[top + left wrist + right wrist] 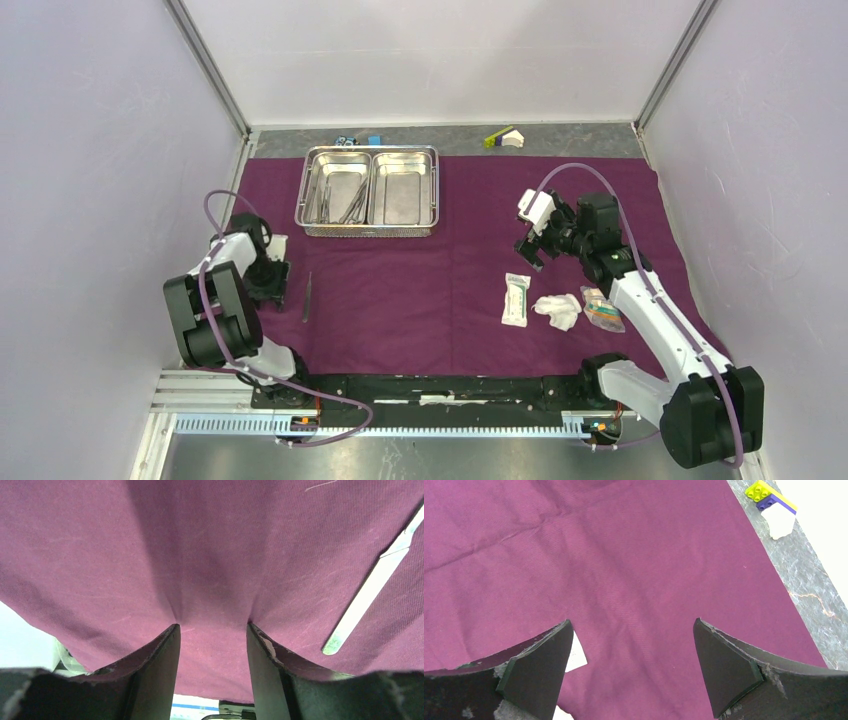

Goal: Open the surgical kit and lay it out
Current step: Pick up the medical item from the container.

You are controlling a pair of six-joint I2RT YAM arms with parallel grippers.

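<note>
The dark purple cloth (470,230) lies spread flat over the table. The steel tray (436,190) stands on it at the back left; ring-handled forceps (345,200) lie in its left compartment. A slim scalpel lies on the cloth, also in the left wrist view (370,587). My left gripper (272,280) is open, its fingertips (172,630) down on the cloth's left edge. My right gripper (532,252) is open and empty above the cloth (634,570). A white packet (516,299), white gauze (558,311) and a small clear packet (602,310) lie below it.
A small blue block (372,140) and a yellow-green and white piece (503,137) sit on the bare grey strip behind the cloth; the piece also shows in the right wrist view (771,505). White walls enclose the table on three sides.
</note>
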